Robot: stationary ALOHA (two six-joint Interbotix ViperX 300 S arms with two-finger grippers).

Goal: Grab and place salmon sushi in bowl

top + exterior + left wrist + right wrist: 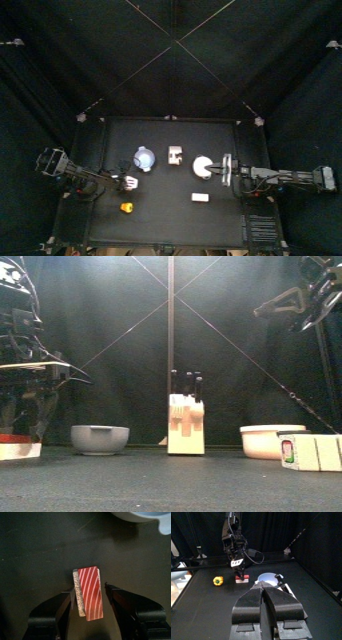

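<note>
The salmon sushi (91,592), red with white stripes over a strip of rice, lies lengthwise between my left gripper's (89,591) jaws, which stand open on its two long sides. In the front view the sushi (16,446) is at table level at the far left, under the left arm. The pale blue bowl (143,157) stands just beyond the left gripper (130,183); its rim shows in the left wrist view (143,516). My right gripper (264,591) is shut and empty, held above the table's right side (227,170).
A white upright block (175,155) stands mid-table, next to a white round bowl (202,167). A small white box (201,198) and a yellow piece (127,207) lie nearer the front edge. Black curtains ring the table.
</note>
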